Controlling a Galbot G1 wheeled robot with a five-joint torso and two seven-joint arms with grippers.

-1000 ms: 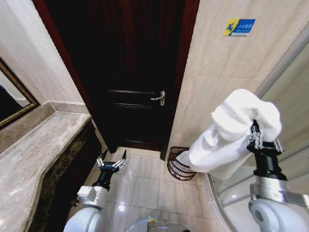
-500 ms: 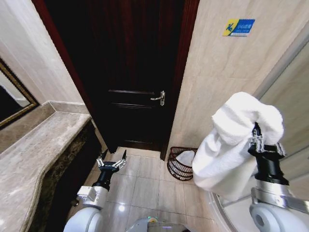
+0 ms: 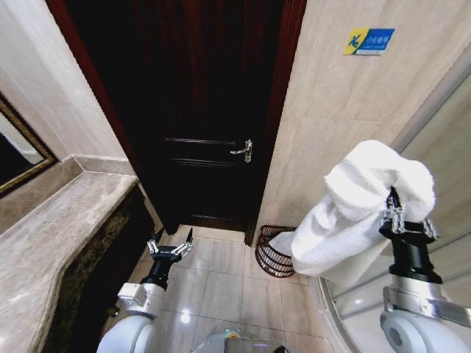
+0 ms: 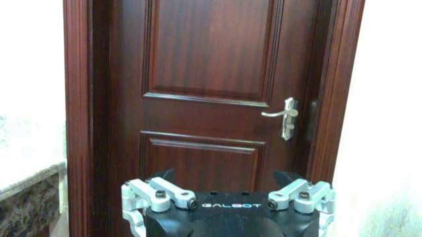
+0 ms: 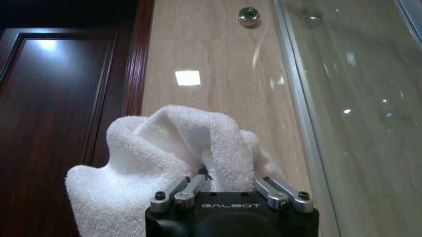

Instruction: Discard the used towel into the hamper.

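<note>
Right end effector (image 3: 397, 206) raised at right, clamped on white towel (image 3: 353, 213); the towel drapes down in front of the hamper (image 3: 274, 254). Hamper sits on floor beside the door (image 3: 199, 110), against the wall. Left end effector (image 3: 169, 245) low near the counter (image 3: 59, 235), fingers spread, holding nothing.
</note>
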